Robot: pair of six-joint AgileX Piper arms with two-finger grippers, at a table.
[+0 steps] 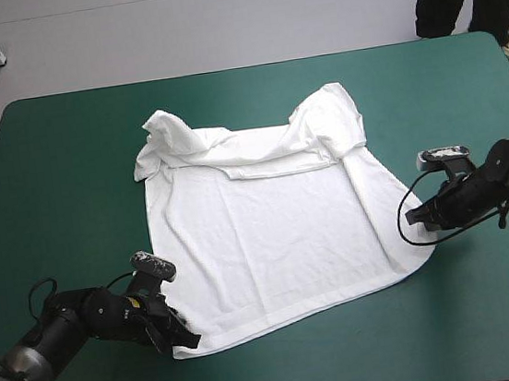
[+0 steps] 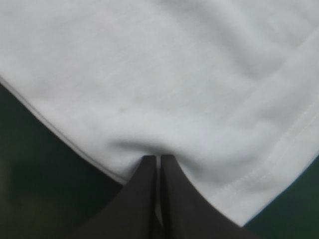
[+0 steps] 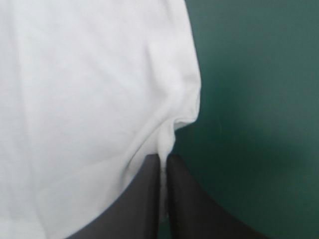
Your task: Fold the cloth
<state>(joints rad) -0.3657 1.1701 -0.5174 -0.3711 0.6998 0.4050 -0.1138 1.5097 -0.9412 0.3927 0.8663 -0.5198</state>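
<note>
The white T-shirt (image 1: 272, 221) lies spread on the teal-green cover, hem toward the near edge, both sleeves bunched and folded in near the collar. My left gripper (image 1: 185, 337) sits at the hem's near left corner, shut on the T-shirt. In the left wrist view the left gripper (image 2: 159, 158) pinches the T-shirt (image 2: 164, 74) just inside its stitched hem. My right gripper (image 1: 414, 220) is low at the hem's right corner. The right wrist view shows the right gripper (image 3: 165, 158) shut on a puckered edge of the T-shirt (image 3: 84, 99).
Bare teal-green cover (image 1: 67, 176) surrounds the shirt on all sides, widest at the left and right.
</note>
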